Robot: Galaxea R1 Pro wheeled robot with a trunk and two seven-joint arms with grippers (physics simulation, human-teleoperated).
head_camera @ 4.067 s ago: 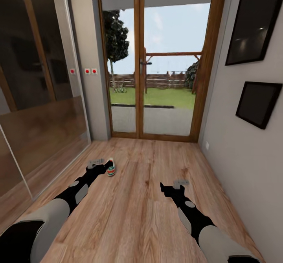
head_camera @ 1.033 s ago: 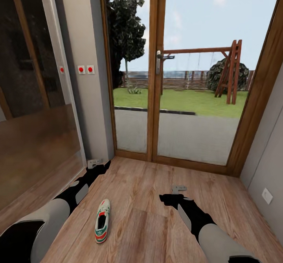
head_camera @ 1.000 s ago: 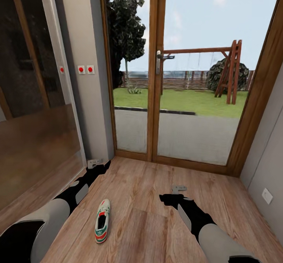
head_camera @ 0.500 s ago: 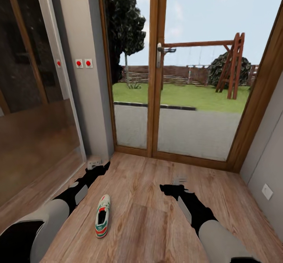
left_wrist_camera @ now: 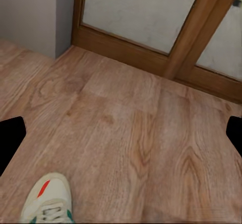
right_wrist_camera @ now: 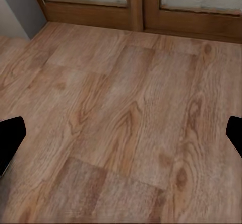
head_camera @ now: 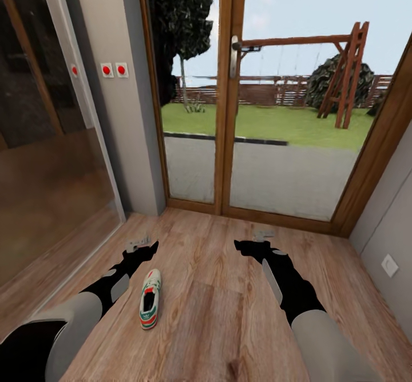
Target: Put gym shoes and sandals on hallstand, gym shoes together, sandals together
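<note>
A: So, one gym shoe [head_camera: 150,299] is seen on the corridor floor [head_camera: 217,313], at 6 o'clock of the left end effector [head_camera: 137,243], fingers spread, empty.
B: Yep, it should be lowered over the shoe's midsection, squarely.

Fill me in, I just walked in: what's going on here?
A two-armed robot stands on the light wood-plank corridor floor before a glazed wooden door. One cream-white sneaker with green stripes lies on the floor beside its left arm. The left gripper and right gripper are both open, holding nothing.
</note>
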